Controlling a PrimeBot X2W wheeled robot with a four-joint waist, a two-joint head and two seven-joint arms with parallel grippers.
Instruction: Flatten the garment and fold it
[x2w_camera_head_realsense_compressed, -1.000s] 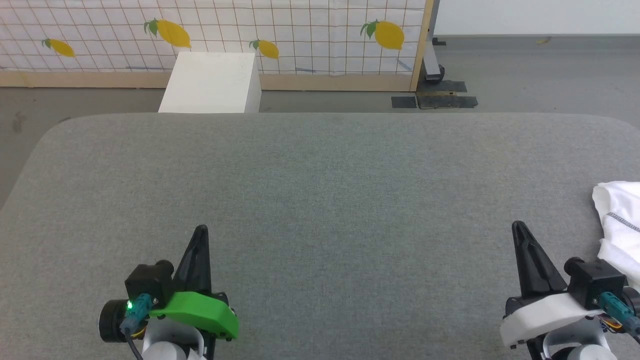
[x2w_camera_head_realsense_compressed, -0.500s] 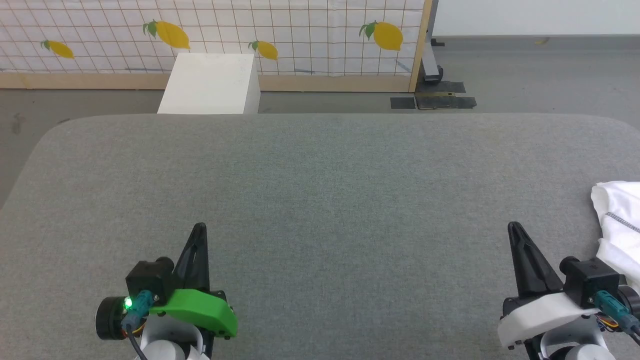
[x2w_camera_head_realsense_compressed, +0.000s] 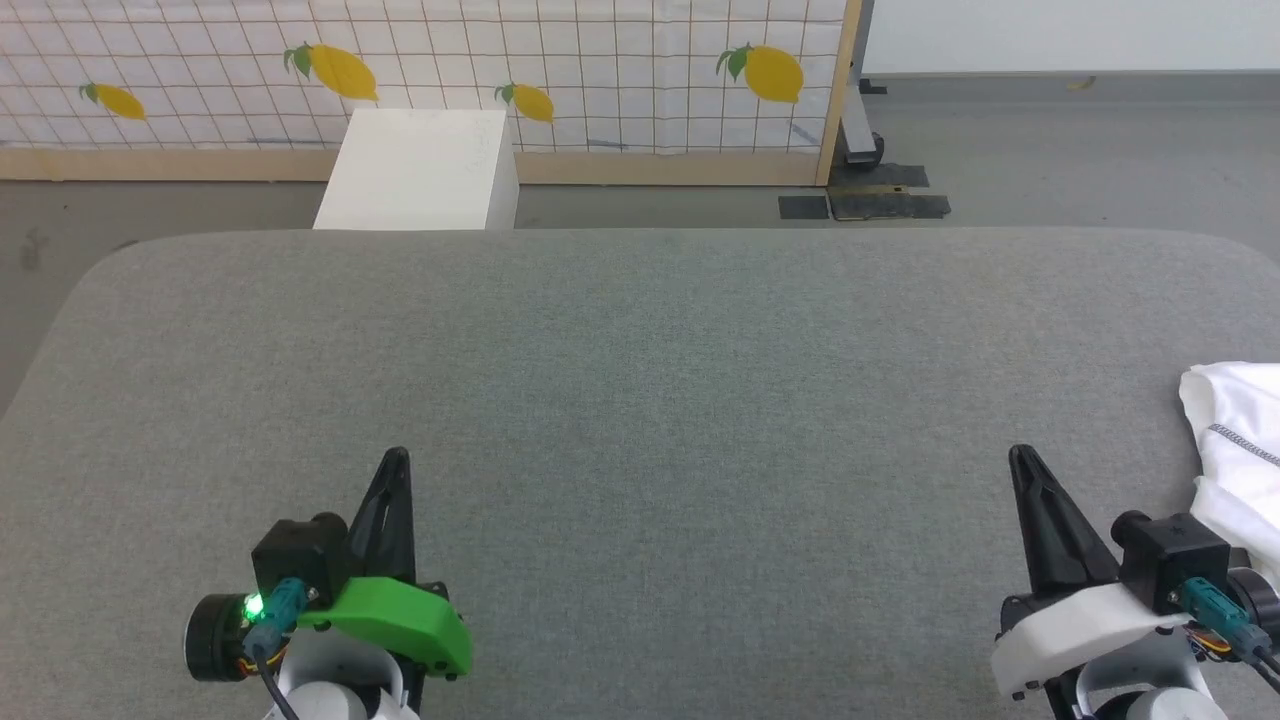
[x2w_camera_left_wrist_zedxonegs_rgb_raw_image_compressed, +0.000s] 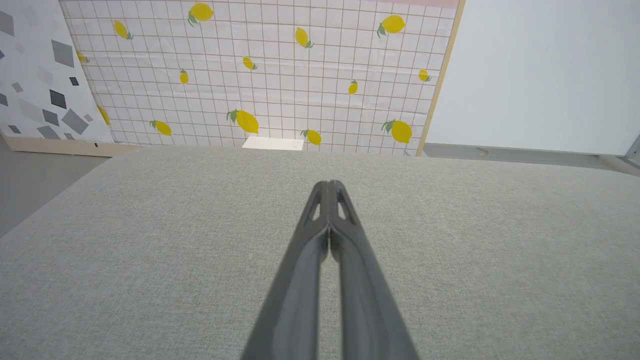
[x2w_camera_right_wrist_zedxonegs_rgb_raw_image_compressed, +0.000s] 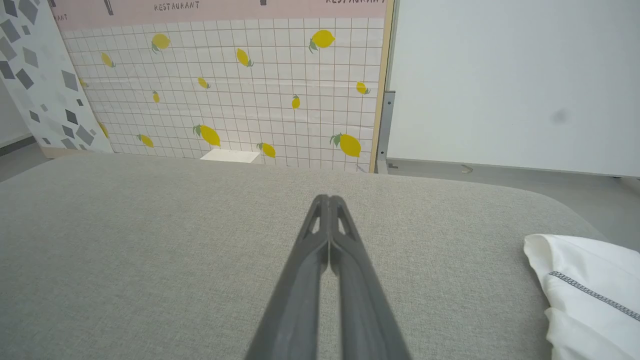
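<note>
Head view — garment (x2w_camera_head_realsense_compressed: 1238, 425) near the right claw (x2w_camera_head_realsense_compressed: 1019, 457), on its right

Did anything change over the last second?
Hardly anything. The whole head view slid slightly left: the camera turned. The right pincer seems to have edged a touch left, away from the garment. Nothing taken hold of or let go. Both pincers stay shut and empty over the table, the left pincer in place, the garment bunched at the right edge.
</note>
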